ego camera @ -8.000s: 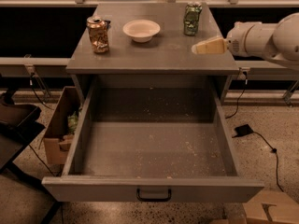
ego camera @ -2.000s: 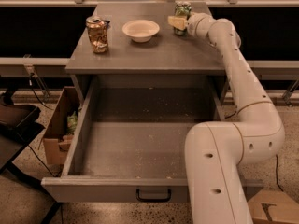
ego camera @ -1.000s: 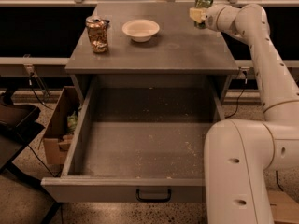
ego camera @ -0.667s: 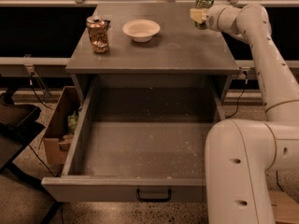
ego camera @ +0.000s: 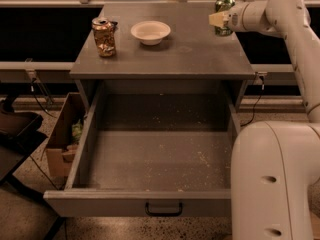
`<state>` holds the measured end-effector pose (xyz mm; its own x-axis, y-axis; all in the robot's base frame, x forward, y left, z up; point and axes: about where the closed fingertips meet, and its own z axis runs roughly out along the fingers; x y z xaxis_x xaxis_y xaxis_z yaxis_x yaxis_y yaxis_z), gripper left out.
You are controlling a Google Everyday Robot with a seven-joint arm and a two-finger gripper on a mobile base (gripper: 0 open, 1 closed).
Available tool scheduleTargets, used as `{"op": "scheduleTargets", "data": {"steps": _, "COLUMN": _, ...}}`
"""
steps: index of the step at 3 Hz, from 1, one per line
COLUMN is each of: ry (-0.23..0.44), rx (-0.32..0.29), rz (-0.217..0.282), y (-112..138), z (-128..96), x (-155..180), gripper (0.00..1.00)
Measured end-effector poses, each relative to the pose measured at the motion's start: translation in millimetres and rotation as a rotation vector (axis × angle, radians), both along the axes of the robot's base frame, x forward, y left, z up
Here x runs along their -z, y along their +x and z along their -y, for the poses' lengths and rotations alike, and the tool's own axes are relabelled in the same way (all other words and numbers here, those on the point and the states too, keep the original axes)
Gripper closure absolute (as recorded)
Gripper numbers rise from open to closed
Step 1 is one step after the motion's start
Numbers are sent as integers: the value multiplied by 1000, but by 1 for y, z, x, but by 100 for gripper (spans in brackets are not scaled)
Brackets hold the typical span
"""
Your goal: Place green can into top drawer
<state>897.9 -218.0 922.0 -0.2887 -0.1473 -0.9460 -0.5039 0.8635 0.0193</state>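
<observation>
The green can (ego camera: 225, 6) is held in my gripper (ego camera: 219, 20), just above the right rear corner of the grey cabinet top (ego camera: 190, 54). The gripper's pale fingers are shut on the can's side; the white arm reaches in from the right. The top drawer (ego camera: 150, 203) is pulled fully open below the cabinet top. Its speckled grey floor is bare, and its dark handle (ego camera: 163, 209) sits at the front centre. The can is behind and above the drawer's right rear corner.
An orange-gold can (ego camera: 104, 36) stands at the cabinet top's left edge, with a white bowl (ego camera: 150, 32) beside it. A cardboard box (ego camera: 62, 144) and a black chair (ego camera: 15, 134) stand left of the drawer. My white body (ego camera: 275, 184) fills the lower right.
The gripper closed on the green can, lifted it off the cabinet top and carried it right. In the last second it has come down and forward a little.
</observation>
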Motion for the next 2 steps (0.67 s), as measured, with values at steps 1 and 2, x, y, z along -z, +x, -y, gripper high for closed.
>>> {"op": "scheduleTargets", "data": {"steps": 1, "ry": -23, "rx": 17, "rz": -136, "y": -55, "z": -3, "x": -23, "gripper": 100}}
{"op": "scheduleTargets", "data": {"steps": 2, "ry": -29, "rx": 33, "rz": -156, "y": -68, "z": -2, "x": -31, "gripper": 100}}
